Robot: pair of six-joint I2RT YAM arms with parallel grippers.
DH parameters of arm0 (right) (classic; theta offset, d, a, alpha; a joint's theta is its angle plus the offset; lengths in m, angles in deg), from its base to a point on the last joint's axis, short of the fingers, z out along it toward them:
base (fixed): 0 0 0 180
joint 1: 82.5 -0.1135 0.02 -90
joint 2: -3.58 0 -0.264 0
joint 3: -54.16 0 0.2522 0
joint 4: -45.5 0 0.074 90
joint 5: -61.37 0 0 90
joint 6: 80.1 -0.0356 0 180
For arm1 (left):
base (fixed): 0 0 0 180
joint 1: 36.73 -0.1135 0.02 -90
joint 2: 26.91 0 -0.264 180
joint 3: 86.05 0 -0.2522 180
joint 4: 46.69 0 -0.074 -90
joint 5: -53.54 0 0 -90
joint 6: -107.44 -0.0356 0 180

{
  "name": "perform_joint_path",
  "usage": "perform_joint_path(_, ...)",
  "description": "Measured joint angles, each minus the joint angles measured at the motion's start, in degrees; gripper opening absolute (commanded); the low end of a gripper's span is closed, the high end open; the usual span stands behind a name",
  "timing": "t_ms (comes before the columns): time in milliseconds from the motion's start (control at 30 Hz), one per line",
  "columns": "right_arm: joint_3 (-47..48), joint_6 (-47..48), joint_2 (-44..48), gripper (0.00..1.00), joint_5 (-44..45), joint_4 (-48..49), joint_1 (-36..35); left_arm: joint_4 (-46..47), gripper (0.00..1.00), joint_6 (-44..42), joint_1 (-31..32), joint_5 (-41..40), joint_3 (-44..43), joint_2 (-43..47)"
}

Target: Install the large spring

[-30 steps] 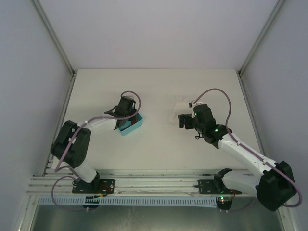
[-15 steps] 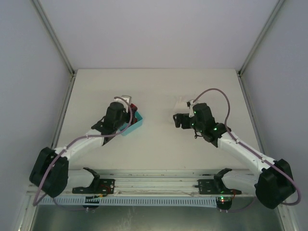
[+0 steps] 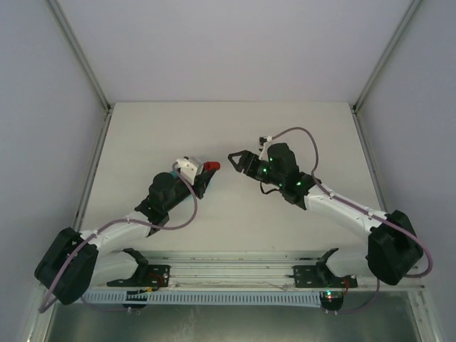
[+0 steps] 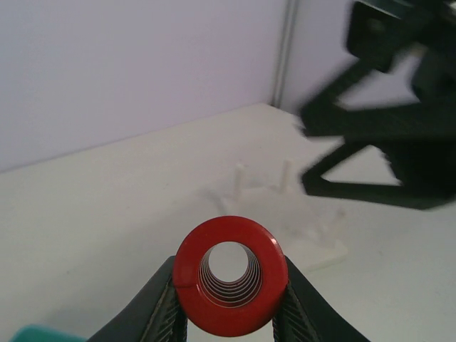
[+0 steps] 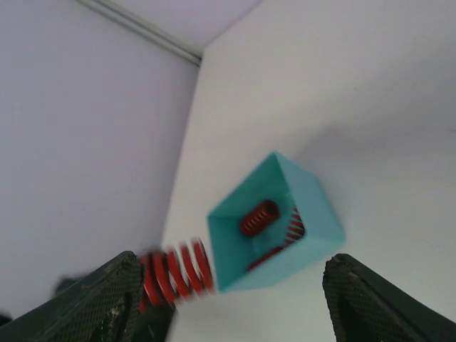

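My left gripper (image 3: 204, 175) is shut on the large red spring (image 3: 211, 167) and holds it above the table's middle. In the left wrist view the spring (image 4: 229, 276) shows end-on between the jaws of the left gripper (image 4: 229, 288). The white fixture (image 4: 285, 210) with upright pegs stands on the table beyond it. My right gripper (image 3: 237, 162) is open and empty, just right of the spring and facing it. In the right wrist view the spring (image 5: 175, 275) shows blurred at the lower left, near the left finger of the right gripper (image 5: 235, 313).
A teal box (image 5: 276, 226) holding smaller red springs (image 5: 258, 217) sits on the table behind the left gripper. Only a sliver of it shows in the top view (image 3: 174, 174), under the left arm. White walls enclose the table on three sides.
My left gripper has lifted the large spring out of the teal box and carried it right toward the middle. My right gripper has swung left, away from the fixture, toward the spring.
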Motion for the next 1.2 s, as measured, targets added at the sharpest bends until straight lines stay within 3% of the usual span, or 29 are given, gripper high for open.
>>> perform_joint_path(133,0.0,-10.1,-2.49,0.74,0.37,7.41,-2.12,5.55,0.01,-4.0,3.15,0.55,2.45,-0.33)
perform_joint_path(233,0.02,-17.0,-4.59,0.8,1.18,12.09,-4.83,9.18,0.0,-6.86,5.18,0.39,2.58,-1.29)
perform_joint_path(400,-0.07,-26.21,-6.82,0.86,4.87,15.06,-7.61,13.81,0.0,-10.58,8.0,-1.44,2.6,-2.1)
perform_joint_path(800,-5.14,-35.78,-10.6,0.55,12.46,34.71,-11.08,17.22,0.0,-13.33,10.05,-7.43,3.13,-2.86)
perform_joint_path(1200,-7.93,-35.91,-10.6,0.41,14.51,42.29,-12.59,23.39,0.0,-14.14,10.67,-9.97,5.79,-3.8)
